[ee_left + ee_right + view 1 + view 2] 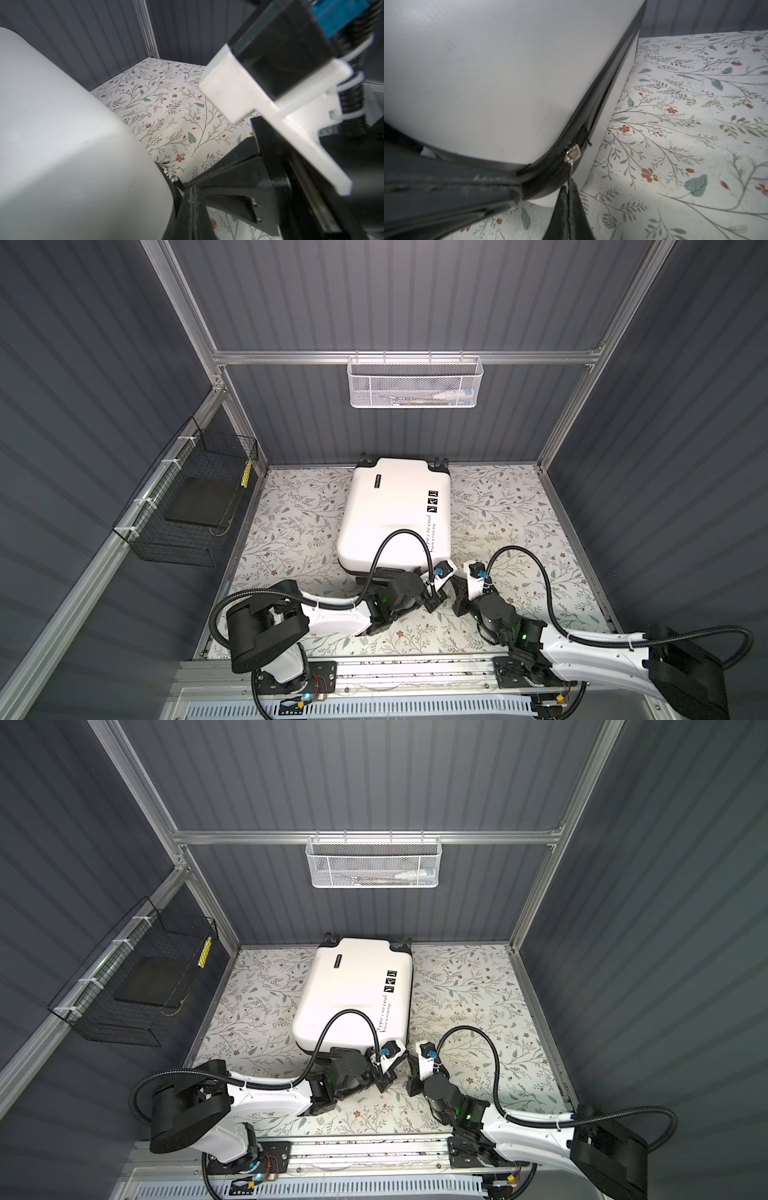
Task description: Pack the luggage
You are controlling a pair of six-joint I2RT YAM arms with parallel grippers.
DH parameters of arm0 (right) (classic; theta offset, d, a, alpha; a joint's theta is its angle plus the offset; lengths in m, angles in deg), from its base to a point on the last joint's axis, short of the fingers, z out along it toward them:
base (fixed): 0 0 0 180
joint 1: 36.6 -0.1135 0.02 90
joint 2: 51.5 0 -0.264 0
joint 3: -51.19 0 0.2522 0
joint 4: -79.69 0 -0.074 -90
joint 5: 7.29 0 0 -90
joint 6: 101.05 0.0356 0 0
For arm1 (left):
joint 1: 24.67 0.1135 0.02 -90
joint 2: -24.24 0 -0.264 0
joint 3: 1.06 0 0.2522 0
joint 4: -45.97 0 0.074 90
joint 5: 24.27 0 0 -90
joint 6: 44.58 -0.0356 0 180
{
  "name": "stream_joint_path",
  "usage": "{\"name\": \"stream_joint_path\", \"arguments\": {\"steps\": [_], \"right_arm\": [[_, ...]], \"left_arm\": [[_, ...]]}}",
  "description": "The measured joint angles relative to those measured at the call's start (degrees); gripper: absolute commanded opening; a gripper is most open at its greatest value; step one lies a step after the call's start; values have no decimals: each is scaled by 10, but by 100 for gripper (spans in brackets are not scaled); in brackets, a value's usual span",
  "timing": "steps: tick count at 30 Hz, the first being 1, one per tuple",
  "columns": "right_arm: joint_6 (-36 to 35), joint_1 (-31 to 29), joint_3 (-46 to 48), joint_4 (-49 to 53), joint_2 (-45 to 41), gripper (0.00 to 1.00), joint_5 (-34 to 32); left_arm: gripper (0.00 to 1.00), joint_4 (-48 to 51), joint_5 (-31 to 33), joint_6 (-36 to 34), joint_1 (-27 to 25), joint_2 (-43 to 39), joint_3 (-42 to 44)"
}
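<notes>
In both top views, from the centre of the flowered table (519,522) toward 12 o'clock: the luggage (390,510) (353,990), closed and flat on the surface, wheels at the back wall. At its 5 o'clock corner, close together: the left gripper (431,605) and the right gripper (457,608). In the right wrist view, right gripper (568,203) clenched on the metal zipper pull (571,173), hanging from the slider on the black zipper band. Left gripper (192,207) clenched too, just beside the same corner; impossible to tell whether grasping anything. At 12 o'clock on the back wall, a white mesh basket (413,381); at 9 o'clock on the side wall, a black wire basket (183,506).
</notes>
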Motion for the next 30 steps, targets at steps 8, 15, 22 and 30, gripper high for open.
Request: {"name": "stream_joint_path", "arguments": {"steps": [8,15,22,30], "right_arm": [[12,-27,0,5,6,0,-22],[30,-59,0,29,-10,0,-38],[44,-82,4,69,-48,0,-12],[49,-84,4,61,-34,0,-15]], "left_arm": [[0,1,2,0,0,0,0],[0,1,2,0,0,0,0],[0,1,2,0,0,0,0],[0,3,2,0,0,0,0]]}}
